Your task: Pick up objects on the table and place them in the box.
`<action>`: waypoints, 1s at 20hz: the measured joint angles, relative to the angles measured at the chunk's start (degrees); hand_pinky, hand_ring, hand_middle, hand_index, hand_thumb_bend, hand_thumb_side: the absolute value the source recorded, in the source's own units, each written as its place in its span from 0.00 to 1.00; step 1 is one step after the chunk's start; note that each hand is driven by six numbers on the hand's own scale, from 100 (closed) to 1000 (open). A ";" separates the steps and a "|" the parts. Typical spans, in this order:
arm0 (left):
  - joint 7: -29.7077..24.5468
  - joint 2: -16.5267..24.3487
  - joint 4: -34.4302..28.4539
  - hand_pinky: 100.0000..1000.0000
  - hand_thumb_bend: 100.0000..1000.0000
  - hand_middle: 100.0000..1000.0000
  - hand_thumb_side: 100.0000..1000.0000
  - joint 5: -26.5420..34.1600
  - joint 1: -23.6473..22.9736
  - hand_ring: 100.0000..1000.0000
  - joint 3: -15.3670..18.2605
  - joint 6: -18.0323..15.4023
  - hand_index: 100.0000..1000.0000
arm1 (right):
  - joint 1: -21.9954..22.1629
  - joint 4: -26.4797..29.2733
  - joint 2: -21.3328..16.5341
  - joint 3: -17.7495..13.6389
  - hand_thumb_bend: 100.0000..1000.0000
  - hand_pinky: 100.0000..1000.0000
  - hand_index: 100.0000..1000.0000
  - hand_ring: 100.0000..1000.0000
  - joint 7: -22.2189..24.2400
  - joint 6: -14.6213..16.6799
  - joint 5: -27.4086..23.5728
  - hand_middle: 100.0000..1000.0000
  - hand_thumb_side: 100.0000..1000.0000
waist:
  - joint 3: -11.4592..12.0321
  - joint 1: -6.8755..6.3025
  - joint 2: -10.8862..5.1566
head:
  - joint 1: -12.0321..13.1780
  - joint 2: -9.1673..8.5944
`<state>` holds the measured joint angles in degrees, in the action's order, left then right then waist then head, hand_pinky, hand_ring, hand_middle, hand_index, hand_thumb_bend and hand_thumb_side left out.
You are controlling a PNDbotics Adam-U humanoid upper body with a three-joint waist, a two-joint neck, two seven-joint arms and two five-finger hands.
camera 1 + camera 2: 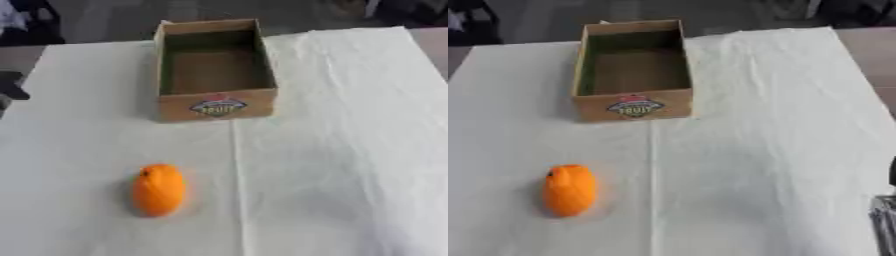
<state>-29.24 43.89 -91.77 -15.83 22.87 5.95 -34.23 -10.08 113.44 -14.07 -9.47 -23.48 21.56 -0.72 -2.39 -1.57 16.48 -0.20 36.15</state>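
An orange, egg-shaped fruit (158,190) lies on the white cloth, left of the middle and near the front. Behind it stands an open cardboard box (216,106) with a diamond-shaped label on its front wall; nothing shows inside it. A black part of my left hand (10,86) pokes in at the left edge, level with the box and well away from the fruit. At the lower right edge of the right eye view, a dark and silver part of my right hand (884,217) shows, also far from the fruit. Neither hand holds anything that I can see.
The white cloth (341,150) covers the table and has a crease running from the box toward the front. Dark floor and dark shapes lie beyond the far edge. Bare tabletop shows at the far right corner (872,45).
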 measured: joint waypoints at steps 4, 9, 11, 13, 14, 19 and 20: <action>-0.75 -2.65 0.80 0.58 0.90 0.73 0.97 -3.20 2.78 0.76 -1.14 0.75 1.00 | 0.00 0.00 0.00 0.00 0.00 0.84 0.73 0.99 0.10 0.04 -0.13 0.51 0.84 | -0.01 0.19 -0.10 | 0.19 0.00; -0.46 -4.80 1.13 0.62 0.66 0.77 0.97 -6.86 4.97 0.81 -2.79 0.46 1.00 | 0.00 0.00 0.00 0.01 0.00 0.84 0.73 0.99 0.12 0.02 -0.25 0.51 0.84 | -0.03 0.08 -0.12 | 0.45 0.00; -0.31 -5.44 1.44 0.63 0.65 0.78 0.96 -8.20 5.53 0.82 -3.67 0.31 1.00 | 0.00 0.00 0.00 0.01 0.00 0.84 0.73 0.99 0.13 0.01 -0.26 0.51 0.84 | -0.04 0.08 -0.13 | 0.48 0.00; -0.34 -6.11 1.85 0.63 0.68 0.79 0.91 -8.99 6.05 0.83 -4.68 0.34 1.00 | 0.00 0.00 0.00 0.01 0.00 0.84 0.73 0.99 0.13 0.01 -0.26 0.51 0.84 | -0.05 0.07 -0.16 | 0.49 0.00; -0.45 -6.40 2.07 0.63 0.74 0.78 0.86 -9.26 6.28 0.82 -5.17 0.45 1.00 | 0.00 0.00 0.00 0.01 0.00 0.84 0.73 0.99 0.13 0.01 -0.26 0.51 0.84 | -0.05 0.07 -0.21 | 0.49 0.00; -1.75 -8.65 2.88 0.63 0.78 0.77 0.83 -9.18 7.81 0.81 -6.96 1.75 1.00 | 0.02 0.00 0.00 -0.01 0.00 0.84 0.73 0.99 0.08 -0.01 -0.26 0.51 0.85 | 0.04 0.07 -0.32 | 0.48 0.00; -1.99 -9.12 2.88 0.63 0.70 0.77 0.87 -8.95 8.03 0.81 -7.21 1.99 1.00 | 0.02 0.00 0.00 -0.02 0.00 0.84 0.73 0.99 0.07 -0.02 -0.26 0.51 0.85 | 0.05 0.07 -0.32 | 0.47 0.00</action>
<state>-31.22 34.77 -88.89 -24.78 30.90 -1.26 -32.25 -10.06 113.44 -14.07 -9.48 -23.41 21.54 -0.97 -2.34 -1.50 16.16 0.27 36.15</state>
